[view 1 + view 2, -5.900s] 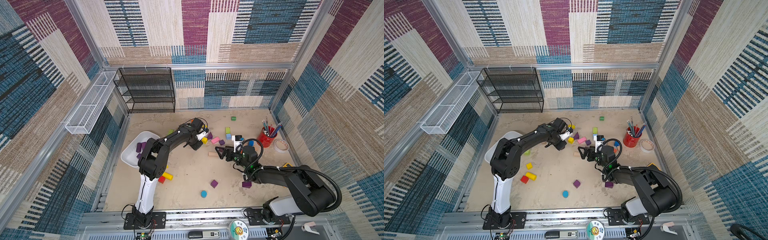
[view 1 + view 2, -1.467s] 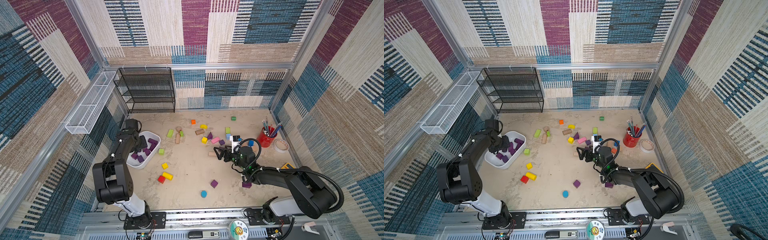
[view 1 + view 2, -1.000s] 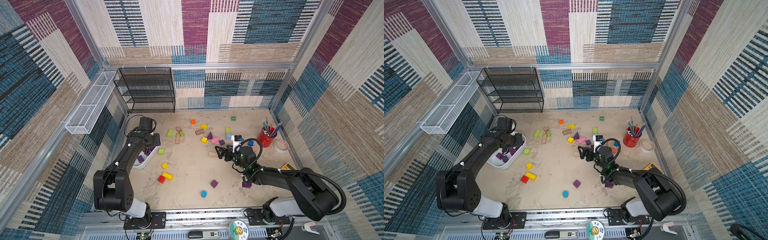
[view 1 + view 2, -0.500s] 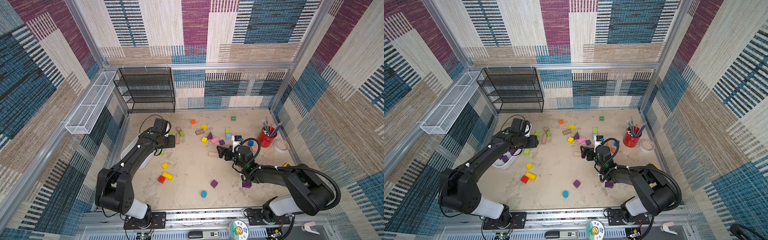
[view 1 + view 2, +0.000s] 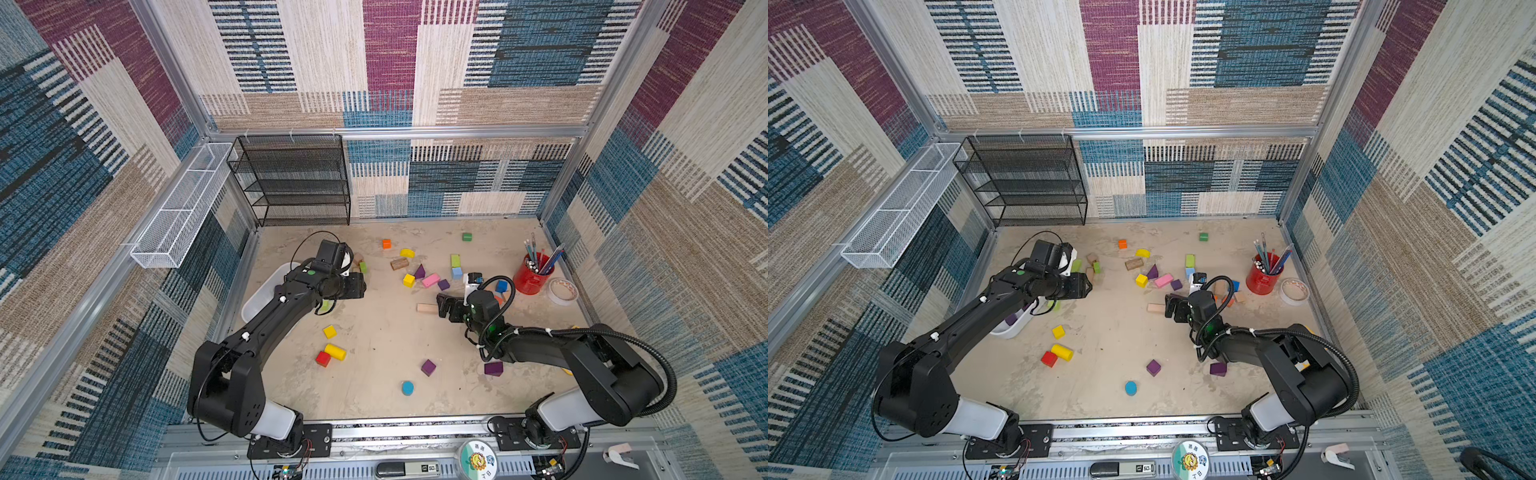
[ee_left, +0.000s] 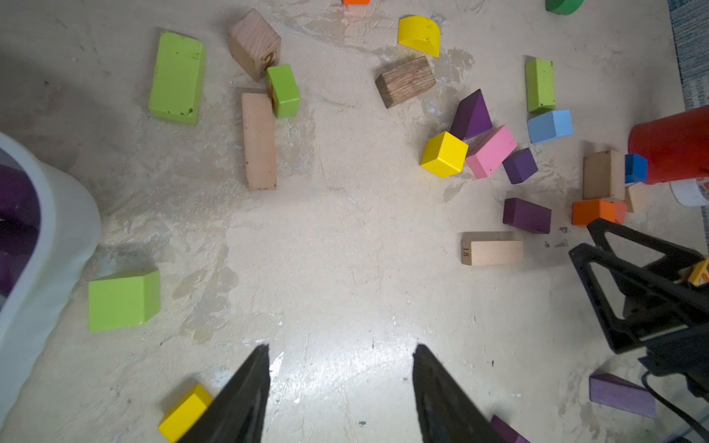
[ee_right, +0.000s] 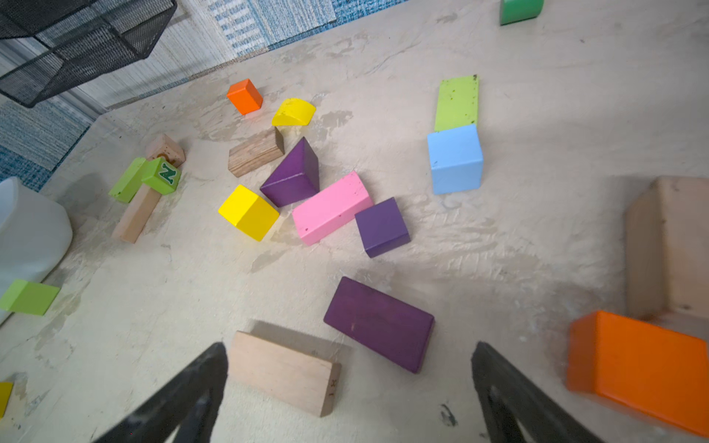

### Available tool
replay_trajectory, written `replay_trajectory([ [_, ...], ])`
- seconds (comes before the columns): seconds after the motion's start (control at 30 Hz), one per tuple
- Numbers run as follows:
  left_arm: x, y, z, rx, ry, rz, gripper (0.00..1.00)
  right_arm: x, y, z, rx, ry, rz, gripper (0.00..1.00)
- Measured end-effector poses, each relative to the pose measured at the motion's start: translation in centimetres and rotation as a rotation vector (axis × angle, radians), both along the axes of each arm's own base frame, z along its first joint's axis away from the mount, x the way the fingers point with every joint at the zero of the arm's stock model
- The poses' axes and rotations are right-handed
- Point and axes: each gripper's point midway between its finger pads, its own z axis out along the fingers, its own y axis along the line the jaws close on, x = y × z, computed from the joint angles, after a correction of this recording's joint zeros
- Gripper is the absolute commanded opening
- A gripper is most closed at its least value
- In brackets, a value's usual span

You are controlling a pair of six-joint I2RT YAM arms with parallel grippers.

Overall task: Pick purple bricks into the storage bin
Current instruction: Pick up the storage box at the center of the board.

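The white storage bin (image 5: pixel 259 297) (image 5: pixel 1013 331) sits at the left, mostly under my left arm, with purple bricks (image 6: pixel 15 199) inside. My left gripper (image 5: pixel 360 286) (image 6: pixel 339 349) hangs open and empty just right of the bin, over bare table. A purple wedge (image 5: pixel 420 272) (image 7: pixel 293 172) and purple cube (image 5: pixel 444 284) (image 7: pixel 381 226) lie in the middle cluster. A purple bar (image 7: pixel 378 324) (image 6: pixel 526 215) lies just ahead of my right gripper (image 5: pixel 442 305) (image 7: pixel 349 349), which stands wide open. Two more purple bricks (image 5: pixel 428 367) (image 5: pixel 493 368) lie near the front.
A natural wood bar (image 7: pixel 282 372) lies between my right fingers. Pink bar (image 7: pixel 332 207), yellow, green, blue and orange blocks are scattered about. A red pencil cup (image 5: pixel 533 278) and tape roll (image 5: pixel 562 291) stand at the right. Black mesh rack (image 5: pixel 295 183) and wire basket (image 5: pixel 178 208) are at the back left.
My left arm has swung from over the storage bin rightward toward the middle of the table, gripper empty. The right arm has barely moved.
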Motion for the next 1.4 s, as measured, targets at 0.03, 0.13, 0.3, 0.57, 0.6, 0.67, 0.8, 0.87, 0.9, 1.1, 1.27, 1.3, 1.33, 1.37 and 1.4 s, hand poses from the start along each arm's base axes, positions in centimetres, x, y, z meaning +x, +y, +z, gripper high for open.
replay_trajectory([
  [0.03,-0.1,-0.2,0.0,-0.002,0.001,-0.005,0.61,0.1,-0.1,0.4,0.003,0.000,-0.013,1.00],
  [0.13,-0.4,-1.1,0.1,-0.005,-0.003,-0.029,0.61,0.2,-0.6,1.6,0.012,0.013,-0.054,1.00],
  [0.3,-1.3,-2.7,0.5,-0.027,-0.009,-0.070,0.61,-0.6,-1.6,2.8,0.008,0.062,-0.110,1.00],
  [0.57,-1.9,-3.4,1.6,-0.045,-0.036,-0.089,0.61,-1.2,-2.3,3.3,-0.011,0.146,-0.154,1.00],
  [0.6,-1.9,-3.3,1.8,-0.043,-0.043,-0.086,0.61,-1.1,-2.2,3.3,-0.012,0.154,-0.159,0.99],
  [0.67,-1.7,-2.8,2.4,-0.027,-0.068,-0.068,0.62,-0.9,-2.1,3.1,-0.027,0.175,-0.165,1.00],
  [0.8,-1.3,-1.7,3.2,0.004,-0.108,-0.029,0.62,-0.6,-1.5,2.7,-0.044,0.206,-0.173,1.00],
  [0.87,-1.0,-0.9,3.4,0.027,-0.125,-0.005,0.62,-0.5,-1.1,2.4,-0.053,0.222,-0.168,1.00],
  [0.9,-0.8,-0.4,3.5,0.037,-0.132,0.010,0.62,-0.5,-0.9,2.3,-0.056,0.227,-0.166,1.00],
  [1.1,0.4,2.8,3.6,0.102,-0.157,0.099,0.60,-0.2,0.1,1.8,-0.065,0.245,-0.152,1.00],
  [1.27,1.2,4.7,3.0,0.156,-0.153,0.146,0.60,-0.2,0.1,1.3,-0.077,0.254,-0.147,1.00],
  [1.3,1.3,4.9,2.8,0.166,-0.150,0.148,0.60,-0.2,0.1,1.2,-0.082,0.256,-0.145,1.00],
  [1.33,1.4,5.1,2.6,0.173,-0.144,0.150,0.60,-0.2,0.1,1.1,-0.085,0.259,-0.146,1.00],
  [1.37,1.5,5.3,2.4,0.180,-0.138,0.152,0.59,-0.2,0.1,0.9,-0.093,0.265,-0.144,1.00],
  [1.4,1.6,5.5,2.3,0.184,-0.132,0.155,0.59,-0.2,0.0,0.7,-0.100,0.268,-0.144,1.00],
])
